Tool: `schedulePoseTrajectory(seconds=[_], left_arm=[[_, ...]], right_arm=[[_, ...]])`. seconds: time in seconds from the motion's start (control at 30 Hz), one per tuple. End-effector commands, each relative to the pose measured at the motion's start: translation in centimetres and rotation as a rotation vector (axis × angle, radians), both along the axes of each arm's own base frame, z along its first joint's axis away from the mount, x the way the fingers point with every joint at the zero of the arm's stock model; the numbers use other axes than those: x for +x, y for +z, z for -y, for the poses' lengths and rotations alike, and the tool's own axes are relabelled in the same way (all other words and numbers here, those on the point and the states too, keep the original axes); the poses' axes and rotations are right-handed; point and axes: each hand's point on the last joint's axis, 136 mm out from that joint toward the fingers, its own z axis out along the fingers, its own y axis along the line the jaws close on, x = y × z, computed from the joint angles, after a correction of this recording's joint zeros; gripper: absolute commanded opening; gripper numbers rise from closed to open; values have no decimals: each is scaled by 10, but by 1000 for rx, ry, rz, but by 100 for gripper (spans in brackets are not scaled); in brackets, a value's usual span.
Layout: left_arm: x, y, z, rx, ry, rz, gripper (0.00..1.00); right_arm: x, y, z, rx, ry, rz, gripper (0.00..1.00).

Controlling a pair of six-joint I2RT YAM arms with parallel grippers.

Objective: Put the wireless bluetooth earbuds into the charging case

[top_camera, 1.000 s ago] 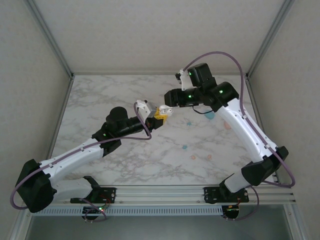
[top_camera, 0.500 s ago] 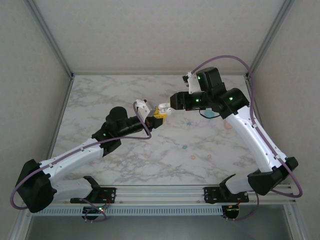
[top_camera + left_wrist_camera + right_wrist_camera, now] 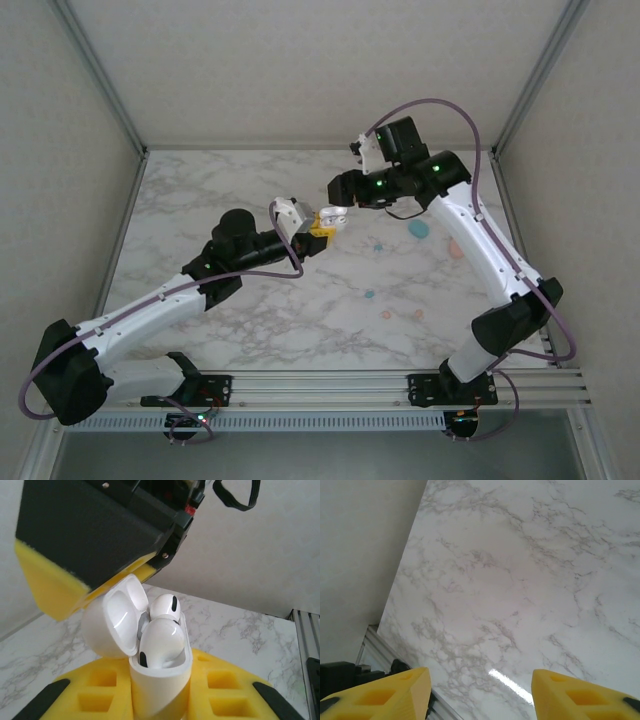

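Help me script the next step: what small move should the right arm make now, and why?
Probably nudge the lid shut with the open right gripper: the white glossy plastic charging case, clamped in the left gripper, holds both white plastic earbuds, and the right gripper's yellow pad sits behind that lid.

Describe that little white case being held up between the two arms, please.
The white case is a small, glossy, rounded plastic shell. The left pincer clamps it at its base and holds it above the marble table. Its domed lid is hinged open, leaning to one side. Two white earbuds with small black marks lie in it, the nearer one standing proud of the rim. The right pincer, open, hangs close behind the lid; contact cannot be told.
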Motion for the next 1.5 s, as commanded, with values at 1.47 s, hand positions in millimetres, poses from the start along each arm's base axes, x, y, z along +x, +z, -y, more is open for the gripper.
schedulePoseTrajectory(seconds=[1.47], left_arm=[[130,-262,-67,145,529,-1281,17]], right_arm=[[2,-136,138,-260,-500,-117,67]])
